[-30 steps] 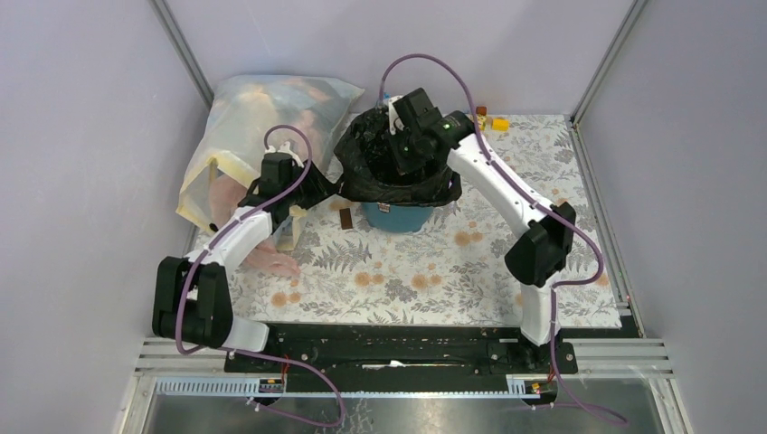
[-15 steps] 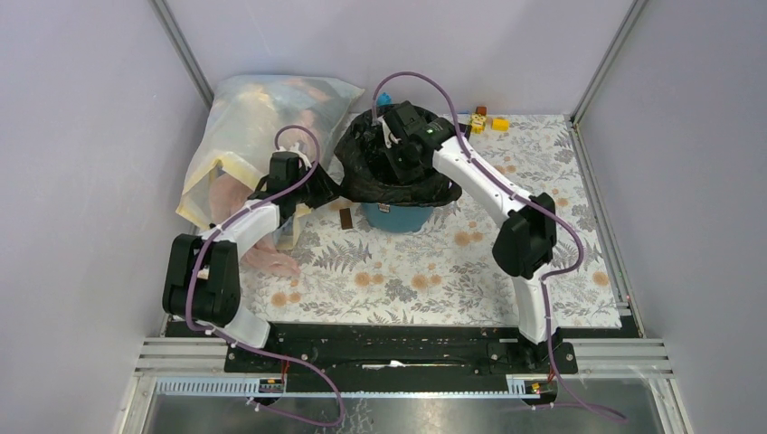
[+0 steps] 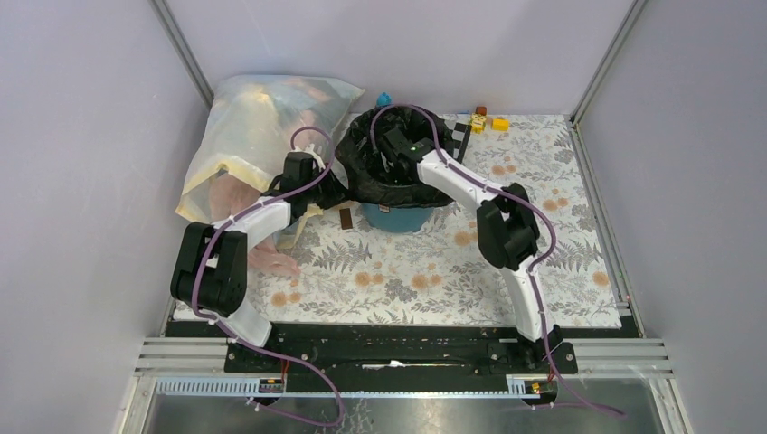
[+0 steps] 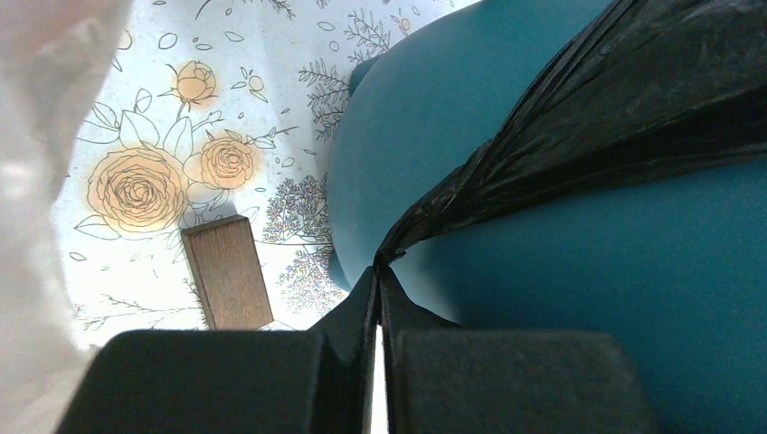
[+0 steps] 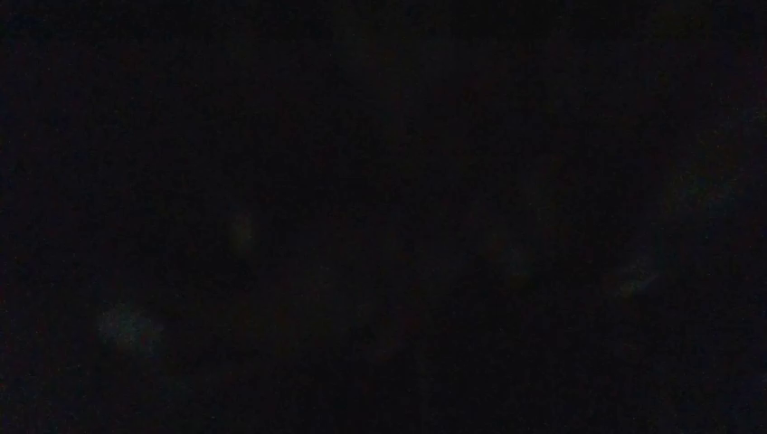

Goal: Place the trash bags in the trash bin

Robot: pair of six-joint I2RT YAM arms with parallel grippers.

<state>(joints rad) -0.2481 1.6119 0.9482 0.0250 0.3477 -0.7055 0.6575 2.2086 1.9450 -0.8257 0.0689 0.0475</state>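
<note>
The left end effector [image 4: 378, 282] is clenched on the bag's [image 4: 624, 99] edge, against the bin [image 4: 561, 298] the bag lines. The right end effector [image 3: 391, 155], clenched, sits inside the bag. A brown block [image 4: 228, 273] lies nearby on the bench [image 4: 136, 108].

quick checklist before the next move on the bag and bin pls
1. Left gripper shut on the trash bag: ok, an edge is pinched at the fingertips, outside the bin wall.
2. Trash bin upright: ok in the top view.
3. Bag draped over the bin's rim: ok on the near side; the far side is partly hidden by the right arm, cannot tell.
4. Right gripper down inside the bag: ok, and shut.
5. What the right gripper touches or holds: cannot tell, its wrist view is black.
6. Wooden block clear of the bin: ok, it lies flat on the floral cloth, apart from the base.
</note>
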